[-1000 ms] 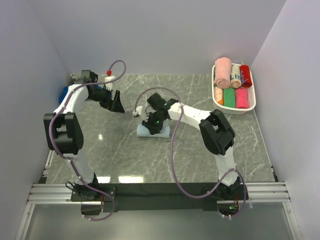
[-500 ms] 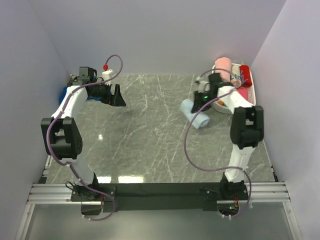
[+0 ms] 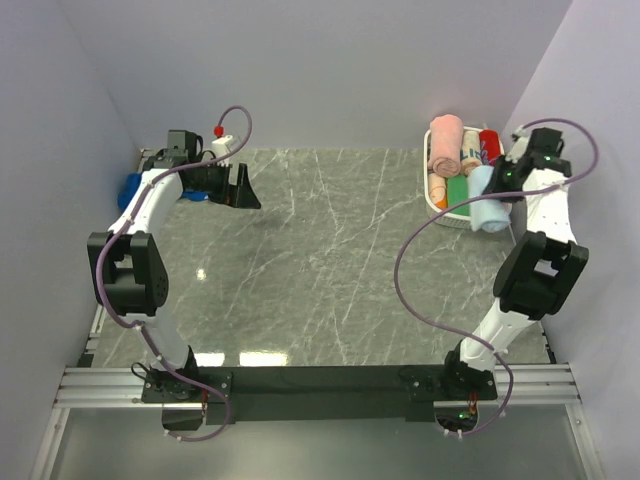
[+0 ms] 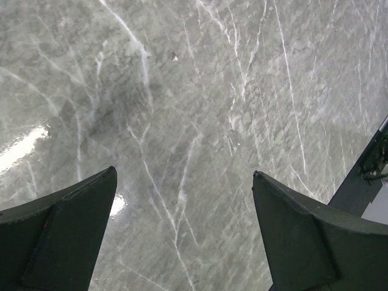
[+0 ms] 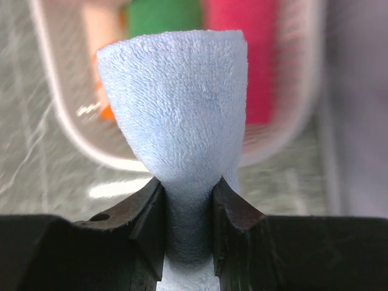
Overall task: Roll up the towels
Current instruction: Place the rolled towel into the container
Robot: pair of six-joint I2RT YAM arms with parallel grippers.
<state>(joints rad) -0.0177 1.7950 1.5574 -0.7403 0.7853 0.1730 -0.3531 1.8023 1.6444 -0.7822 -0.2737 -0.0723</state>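
"Starting with the overhead camera, what was the right gripper (image 3: 494,188) doing?"

"Pinching the pale blue towel (image 3: 490,213), already rolled. The roll hung under its fingers, right at the rim of the white basket (image 3: 437,203). My guess was that it was held there to be dropped in beside the coloured rolls (image 3: 447,145) packed just past the fingertips."

"And the left gripper (image 3: 240,188)?"

"Spread wide and carrying nothing, hovering above the marble table (image 3: 330,250). The royal blue towel (image 3: 130,188) lay behind its wrist by the wall, well apart from the fingers. The arm hid too much of it to tell whether it was flat or bunched."

"Did the left wrist camera add anything?"

"Only bare marble between two fingers standing far apart, with no cloth within their reach. I took the open stance as readiness for the next grab."

"And the right wrist camera?"

"Both fingers squeezed the roll at its waist, so the terry flared out ahead of the tips. The basket sat blurred just beyond and below them, showing orange, green and pink inside. Gripping across the middle probably kept the roll from unwinding — and the task looked nearly done."
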